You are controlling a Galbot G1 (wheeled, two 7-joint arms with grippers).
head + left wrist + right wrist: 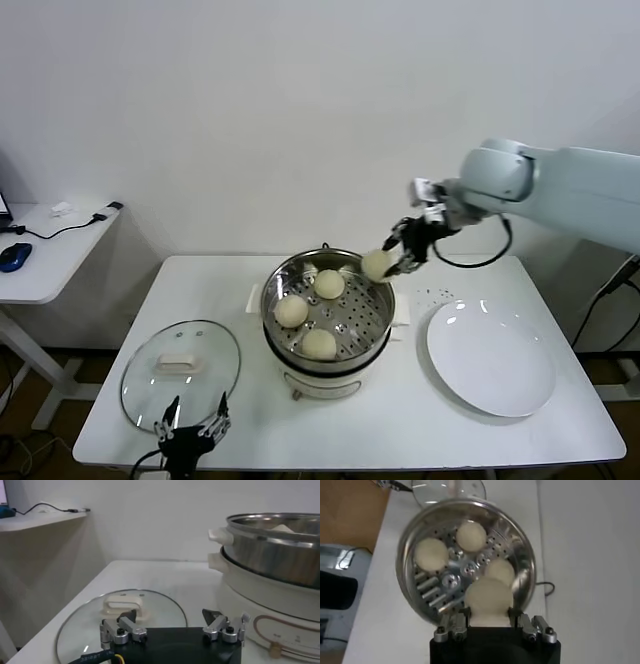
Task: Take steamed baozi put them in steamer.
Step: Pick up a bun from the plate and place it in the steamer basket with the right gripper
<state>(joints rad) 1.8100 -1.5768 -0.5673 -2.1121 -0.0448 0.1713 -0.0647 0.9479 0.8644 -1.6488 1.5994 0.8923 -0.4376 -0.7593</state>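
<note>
The steamer (375, 320) stands mid-table on its white base, and three baozi (292, 311) lie on its perforated tray. My right gripper (392, 263) is shut on a fourth baozi (377, 264) and holds it above the steamer's far right rim. In the right wrist view that baozi (489, 599) sits between the fingers over the steamer (410, 550), with the other three below it. My left gripper (192, 428) is open and empty at the table's front edge, near the glass lid; it also shows in the left wrist view (172, 625).
A glass lid (181, 373) with a white knob lies front left of the steamer. An empty white plate (490, 358) lies to its right. A side table (40, 255) with a mouse and cables stands at far left.
</note>
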